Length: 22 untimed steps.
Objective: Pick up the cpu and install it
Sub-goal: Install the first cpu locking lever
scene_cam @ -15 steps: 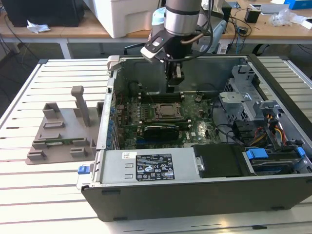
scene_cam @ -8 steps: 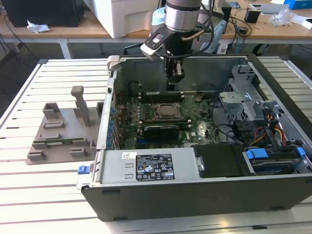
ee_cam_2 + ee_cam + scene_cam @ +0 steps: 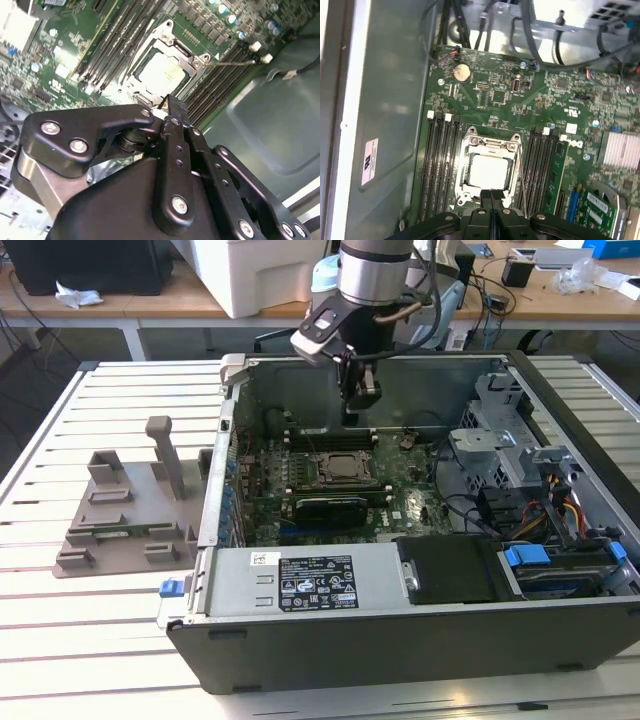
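Note:
The cpu (image 3: 345, 468) is a shiny silver-grey square lying flat inside the metal socket frame (image 3: 470, 150) on the green motherboard, within the open computer case. It shows in both wrist views (image 3: 161, 75) (image 3: 487, 171). My gripper (image 3: 352, 416) hangs above the board, a little behind the socket toward the case's rear wall and clear of the chip. Its black fingers (image 3: 488, 200) are pressed together with nothing between them. In the second wrist view the gripper (image 3: 170, 106) covers the socket's near edge.
Memory slots (image 3: 439, 165) flank the socket on both sides. A grey plastic holder tray (image 3: 120, 510) sits on the slatted table at the exterior view's left. The power supply (image 3: 310, 580), drive cage (image 3: 500, 440) and cables (image 3: 555, 510) crowd the case's front and right.

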Each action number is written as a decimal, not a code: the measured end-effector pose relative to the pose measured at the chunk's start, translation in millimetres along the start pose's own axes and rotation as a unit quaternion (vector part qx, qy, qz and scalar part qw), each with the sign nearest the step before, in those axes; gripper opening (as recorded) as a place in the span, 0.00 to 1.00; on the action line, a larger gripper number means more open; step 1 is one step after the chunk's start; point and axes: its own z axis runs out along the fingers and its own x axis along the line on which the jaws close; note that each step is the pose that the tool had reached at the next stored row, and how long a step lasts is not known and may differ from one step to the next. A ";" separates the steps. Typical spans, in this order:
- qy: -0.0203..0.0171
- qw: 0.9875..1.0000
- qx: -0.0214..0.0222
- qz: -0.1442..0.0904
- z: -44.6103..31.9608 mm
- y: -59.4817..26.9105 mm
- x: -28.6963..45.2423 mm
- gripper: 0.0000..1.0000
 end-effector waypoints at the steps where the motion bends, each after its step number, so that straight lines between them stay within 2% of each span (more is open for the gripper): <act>1: -0.001 1.000 0.000 -0.010 0.0 0.0 0.0 0.11; 3: -0.003 0.999 -0.001 -0.045 0.0 0.0 0.0 0.11; 4: -0.003 0.999 -0.001 -0.054 0.0 0.0 0.0 0.11; 7: -0.006 0.996 -0.001 -0.090 0.0 0.0 0.0 0.11; 8: -0.007 0.994 -0.001 -0.109 0.0 0.0 0.0 0.11; 12: -0.010 0.989 -0.002 -0.151 0.0 0.0 0.0 0.11; 14: -0.012 0.983 -0.002 -0.182 0.0 0.0 0.0 0.11; 15: -0.013 0.978 -0.002 -0.206 0.0 0.0 0.0 0.11; 16: -0.014 0.974 -0.002 -0.225 0.0 0.0 0.0 0.11; 18: -0.016 0.969 -0.003 -0.245 0.0 0.0 0.0 0.11; 19: -0.017 0.965 -0.003 -0.260 0.0 0.0 0.0 0.11; 21: -0.018 0.959 -0.003 -0.284 0.0 0.0 0.0 0.11; 22: -0.019 0.957 -0.003 -0.290 0.0 0.0 0.0 0.11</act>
